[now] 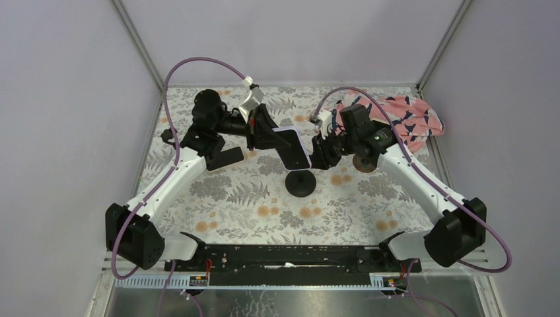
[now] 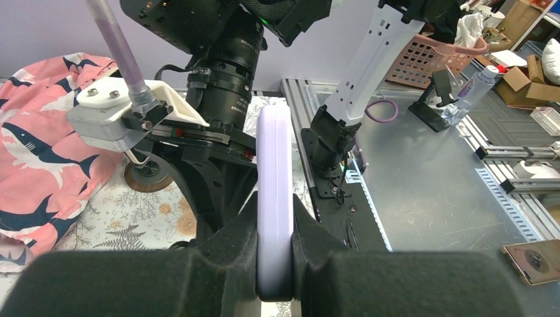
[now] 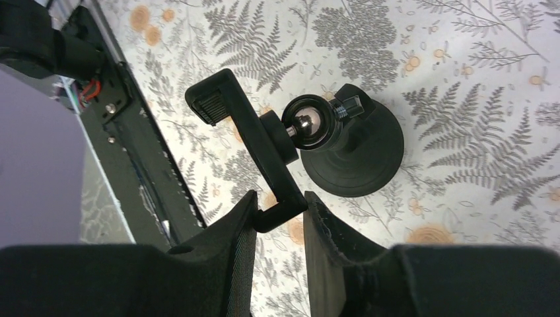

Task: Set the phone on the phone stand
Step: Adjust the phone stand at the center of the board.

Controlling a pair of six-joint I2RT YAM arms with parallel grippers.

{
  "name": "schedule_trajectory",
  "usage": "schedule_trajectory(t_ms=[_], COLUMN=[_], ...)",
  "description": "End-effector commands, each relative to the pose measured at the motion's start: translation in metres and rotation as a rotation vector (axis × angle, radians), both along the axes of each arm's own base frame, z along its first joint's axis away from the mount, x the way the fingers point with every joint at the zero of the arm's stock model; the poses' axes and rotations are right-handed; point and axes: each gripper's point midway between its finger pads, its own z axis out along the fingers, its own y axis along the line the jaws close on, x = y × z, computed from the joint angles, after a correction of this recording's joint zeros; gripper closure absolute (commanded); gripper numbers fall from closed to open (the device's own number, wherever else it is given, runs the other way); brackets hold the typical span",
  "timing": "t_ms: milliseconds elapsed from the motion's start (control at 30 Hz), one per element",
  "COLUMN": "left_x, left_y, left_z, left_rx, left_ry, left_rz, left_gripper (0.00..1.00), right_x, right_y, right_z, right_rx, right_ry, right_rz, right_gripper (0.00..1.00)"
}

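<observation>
The phone point(image 1: 292, 146), in a lavender case, hangs above the floral mat with my left gripper point(image 1: 267, 139) shut on its left edge. The left wrist view has it edge-on point(image 2: 275, 185), pinched between both pads. The phone stand point(image 1: 300, 183) is black, with a round base point(image 3: 353, 155), a ball joint and a clamp arm point(image 3: 244, 135). It stands just below the phone. My right gripper point(image 3: 280, 201) has its fingers against both sides of the clamp's lower hook point(image 3: 282, 212). A lavender patch of the phone point(image 3: 36, 165) fills the left of the right wrist view.
A pink shark-print cloth point(image 1: 409, 119) lies at the back right of the mat. A small round brown disc point(image 1: 362, 162) sits by the right wrist. The black rail point(image 1: 290, 257) with the arm bases runs along the near edge.
</observation>
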Motion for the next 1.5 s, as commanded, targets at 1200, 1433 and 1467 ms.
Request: schedule_trajectory(t_ms=[1200, 1433, 1467], left_x=[-0.023, -0.024, -0.024], left_y=[0.010, 0.010, 0.010], left_z=[0.016, 0.014, 0.014], left_rx=[-0.070, -0.070, -0.069], left_ry=[-0.073, -0.070, -0.070], left_rz=[0.021, 0.021, 0.021], left_gripper=[1.00, 1.00, 1.00], right_x=[0.003, 0.016, 0.017], right_y=[-0.012, -0.006, -0.006], right_z=[0.026, 0.020, 0.020], right_rx=[0.162, 0.145, 0.142], right_ry=[-0.009, 0.000, -0.003], right_rz=[-0.014, -0.043, -0.047], right_gripper=[0.42, 0.50, 0.51])
